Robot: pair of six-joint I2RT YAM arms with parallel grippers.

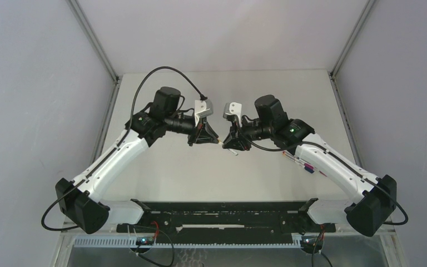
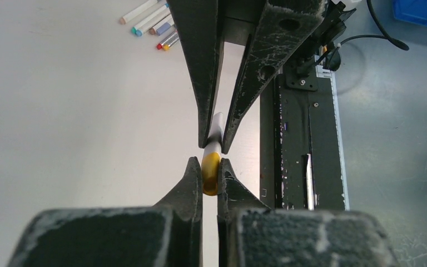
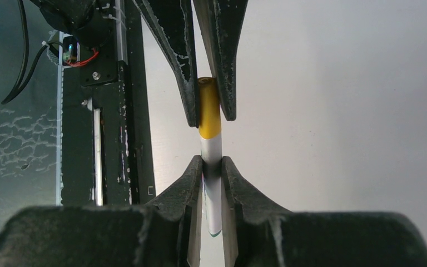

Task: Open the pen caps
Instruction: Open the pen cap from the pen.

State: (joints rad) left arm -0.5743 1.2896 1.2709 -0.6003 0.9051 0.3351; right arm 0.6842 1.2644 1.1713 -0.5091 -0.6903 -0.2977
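Left hand [image 2: 209, 167] clamps yellow cap [image 2: 210, 177] — right hand [image 3: 212, 164] grips white barrel [image 3: 211, 149].

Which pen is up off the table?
The yellow-capped pen: the left gripper pinches its cap, the right gripper its white barrel. The other pens lie in a bunch on the table.

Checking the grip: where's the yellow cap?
Centre of the top view: yellow cap pinched in the left gripper, its white pen barrel held by the right gripper.
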